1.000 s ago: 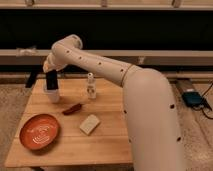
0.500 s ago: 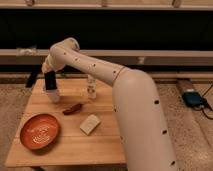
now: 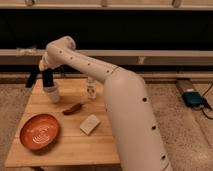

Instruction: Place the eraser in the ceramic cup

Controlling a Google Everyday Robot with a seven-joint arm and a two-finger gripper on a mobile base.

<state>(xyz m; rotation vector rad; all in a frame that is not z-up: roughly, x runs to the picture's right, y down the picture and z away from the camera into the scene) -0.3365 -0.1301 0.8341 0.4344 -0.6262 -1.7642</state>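
Observation:
The white ceramic cup (image 3: 52,94) stands at the back left of the wooden table (image 3: 75,142). My gripper (image 3: 46,74) hangs right above it, at the end of the white arm (image 3: 90,67) that reaches in from the right. A black upright slab (image 3: 48,80), which is part of the gripper, sits with its lower end at the cup's rim. A second dark piece (image 3: 32,78) slants out to the left of it. I cannot tell whether that is part of the gripper.
An orange round plate (image 3: 39,131) lies front left. A dark red pepper-like object (image 3: 73,108) and a cream-white block (image 3: 90,124) lie mid-table. A small clear bottle (image 3: 91,89) stands behind them. A blue device (image 3: 192,97) with cables lies on the floor at right.
The gripper stays over the cup with hardly any shift. The arm's big lower link has swung left and slightly farther from the camera.

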